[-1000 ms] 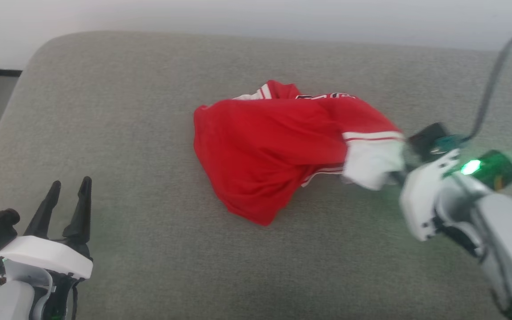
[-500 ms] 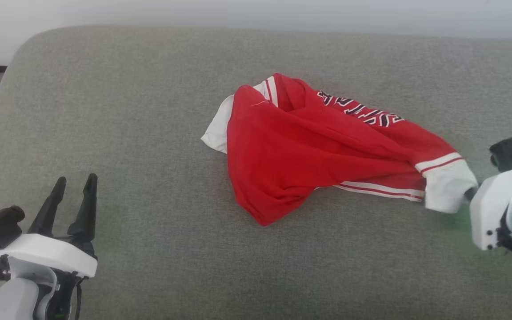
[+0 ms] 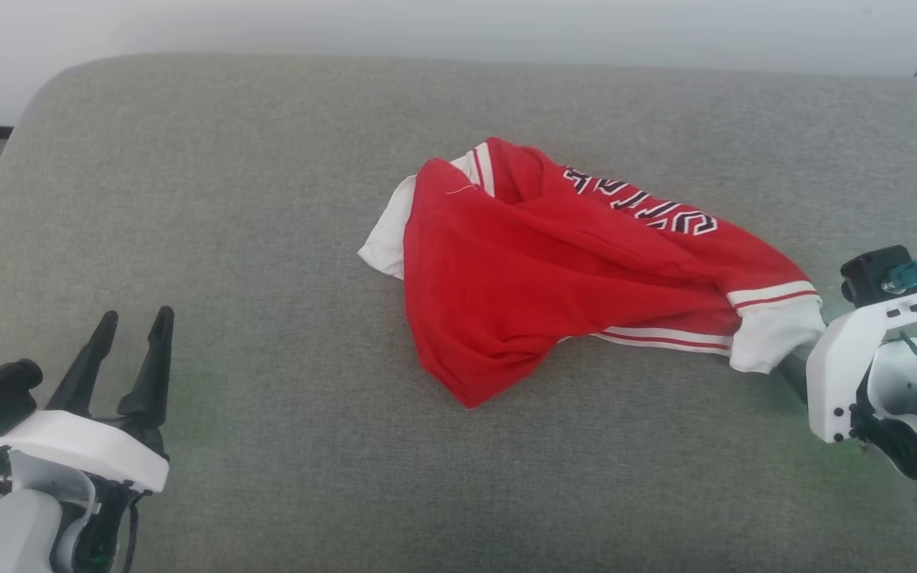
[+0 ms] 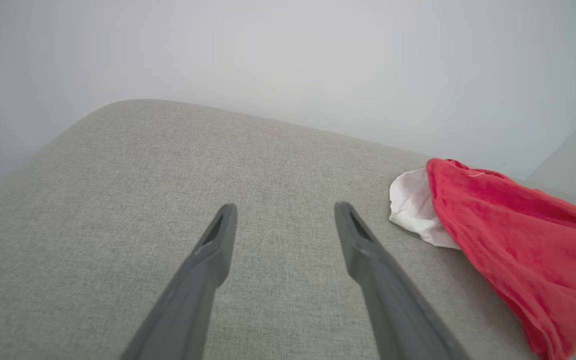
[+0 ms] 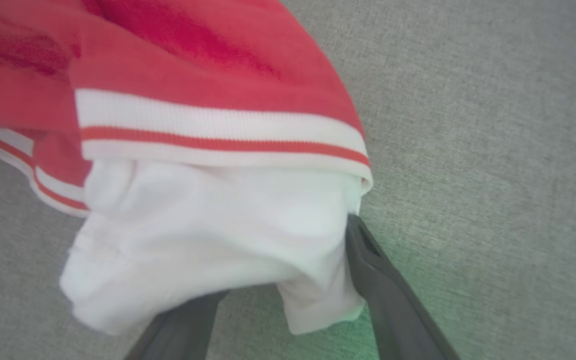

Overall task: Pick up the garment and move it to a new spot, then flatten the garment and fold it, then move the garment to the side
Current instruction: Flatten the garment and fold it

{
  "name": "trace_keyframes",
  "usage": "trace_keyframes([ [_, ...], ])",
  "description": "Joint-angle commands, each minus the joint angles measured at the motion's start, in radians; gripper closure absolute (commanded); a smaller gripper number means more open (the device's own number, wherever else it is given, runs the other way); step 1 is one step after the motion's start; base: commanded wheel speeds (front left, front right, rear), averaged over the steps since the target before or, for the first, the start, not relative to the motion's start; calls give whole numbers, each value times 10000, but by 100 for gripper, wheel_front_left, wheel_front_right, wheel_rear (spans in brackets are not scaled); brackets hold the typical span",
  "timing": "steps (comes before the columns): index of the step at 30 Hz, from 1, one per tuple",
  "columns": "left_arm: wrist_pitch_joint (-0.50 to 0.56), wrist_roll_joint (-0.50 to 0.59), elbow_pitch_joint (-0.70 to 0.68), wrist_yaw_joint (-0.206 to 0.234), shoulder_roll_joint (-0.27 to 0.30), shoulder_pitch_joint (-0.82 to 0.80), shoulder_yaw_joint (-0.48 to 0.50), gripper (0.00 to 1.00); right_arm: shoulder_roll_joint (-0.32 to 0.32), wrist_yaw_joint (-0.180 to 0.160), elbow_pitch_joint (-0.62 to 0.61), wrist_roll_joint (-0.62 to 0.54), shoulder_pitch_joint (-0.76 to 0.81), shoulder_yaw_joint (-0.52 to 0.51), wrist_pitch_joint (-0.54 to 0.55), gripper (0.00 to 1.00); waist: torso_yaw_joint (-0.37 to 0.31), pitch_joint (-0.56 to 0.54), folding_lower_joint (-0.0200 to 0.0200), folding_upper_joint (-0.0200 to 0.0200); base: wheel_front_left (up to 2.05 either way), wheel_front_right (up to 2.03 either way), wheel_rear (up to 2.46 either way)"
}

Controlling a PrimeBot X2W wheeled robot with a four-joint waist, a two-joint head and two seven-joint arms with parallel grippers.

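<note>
grey woven cushion [image 3: 267, 199] fills the stage, pale wall [image 3: 427, 24] running behind it. and there's the garment [image 3: 538, 278], crumpled in a red heap a little right of centre on the cushion, black-and-white lettering [image 3: 641, 208] showing along its far edge. one white sleeve [image 3: 385, 239] pokes out on the heap's left side, touching the fabric of the seat. over on the right, the other white sleeve [image 5: 208, 235] bunches under its red-and-white striped trim, and the right gripper [image 5: 288, 235] is right there with it: jaws spread wide, cloth lying loose between them, draped over one dark finger while the other finger [image 5: 378, 280] stands bare beside the sleeve's edge. nothing pinched. down at the lower left, the left gripper [image 3: 136, 314] hovers over bare cushion, well apart from the garment, fingers parted and holding nothing, tips pointing toward the far edge of the seat.
</note>
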Motion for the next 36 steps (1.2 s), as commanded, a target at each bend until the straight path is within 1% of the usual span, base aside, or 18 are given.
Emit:
trace_keyframes([
  [1, -45, -84, 15, -17, 113, -94, -38, 0, -6, -3, -29, 65, -9, -5, -115, 0, -131, -132, 0, 0, 0, 0, 0],
  [8, 69, -235, -3, -15, 448, -76, -172, 0, -6, -3, -691, 160, 269, -315, -710, 0, -492, -465, 0, 0, 0, 0, 0],
  [11, 231, -336, -92, -15, 602, 37, -187, 0, 101, -3, -1212, 72, 535, -481, -1153, 0, -734, -623, 0, 0, 0, 0, 0],
  [12, 359, -397, -154, -15, 716, 78, -194, 0, 226, -3, -1574, 5, 746, -611, -1489, 0, -909, -711, 0, 0, 0, 0, 0],
  [16, 687, -520, -341, 48, 849, 87, -207, 0, 525, -2, -2278, -386, 1120, -801, -2284, 0, -1302, -827, 0, 0, 0, 0, 0],
  [21, 1337, -703, -624, 101, 1098, -59, -217, 0, 1233, -3, -2950, -1178, 1436, -1325, -3509, 0, -1850, -804, 0, 0, 0, 0, 0],
  [26, 2362, -970, -856, 112, 1377, -437, -374, 0, 2031, -2, -3321, -2169, 1571, -1905, -4707, 0, -2364, -555, 0, 0, 0, 0, 0],
  [30, 3410, -1287, -1187, 191, 1470, -766, -616, 0, 2661, -3, -3344, -2790, 1635, -2290, -5288, 0, -2717, -277, 0, 0, 0, 0, 0],
  [34, 4640, -1615, -1473, 451, 1499, -1031, -885, 0, 3127, -2, -3264, -3142, 1693, -2577, -5517, 0, -2991, -4, 0, 0, 0, 0, 0],
  [36, 5249, -1762, -1696, 684, 1451, -1121, -1052, 0, 3271, -3, -3201, -3255, 1691, -2631, -5604, 0, -3084, 114, 0, 0, 0, 0, 0],
])
